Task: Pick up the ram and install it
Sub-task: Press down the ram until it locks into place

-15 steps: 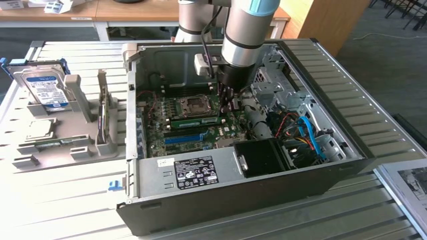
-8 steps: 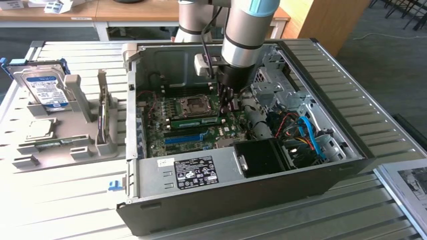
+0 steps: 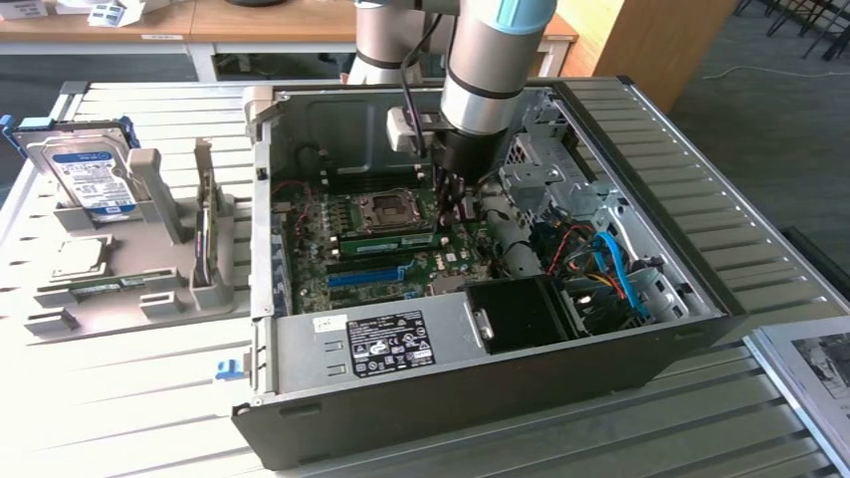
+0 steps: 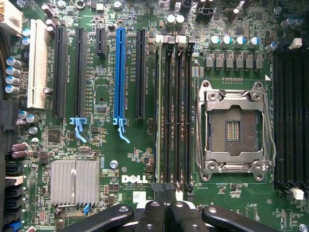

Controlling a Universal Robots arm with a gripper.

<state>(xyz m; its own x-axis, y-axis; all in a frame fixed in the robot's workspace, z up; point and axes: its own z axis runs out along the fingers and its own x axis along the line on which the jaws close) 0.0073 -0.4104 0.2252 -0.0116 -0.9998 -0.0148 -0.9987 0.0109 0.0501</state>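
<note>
The ram (image 3: pixel 388 240) is a long green stick standing on edge in a memory slot of the motherboard, beside the CPU socket. In the wrist view the ram (image 4: pixel 158 111) shows edge-on as a thin pale-green line in the slot nearest the blue slot. My gripper (image 3: pixel 449 206) reaches down into the open computer case, just above one end of the memory slots. The gripper (image 4: pixel 164 207) is shut, its black fingers (image 4: pixel 152 212) pressed together with nothing visible between them. They hover just past the ram's end, and I cannot tell if they touch it.
The empty CPU socket (image 4: pixel 234 128), the long blue slot (image 4: pixel 119 72) and a silver heat sink (image 4: pixel 75 181) lie around the memory slots. Case walls (image 3: pixel 624 169), cables (image 3: pixel 604 264) and a black fan housing (image 3: pixel 525 311) hem the arm in. A hard drive (image 3: pixel 87 179) stands in a grey holder (image 3: pixel 133 289) outside.
</note>
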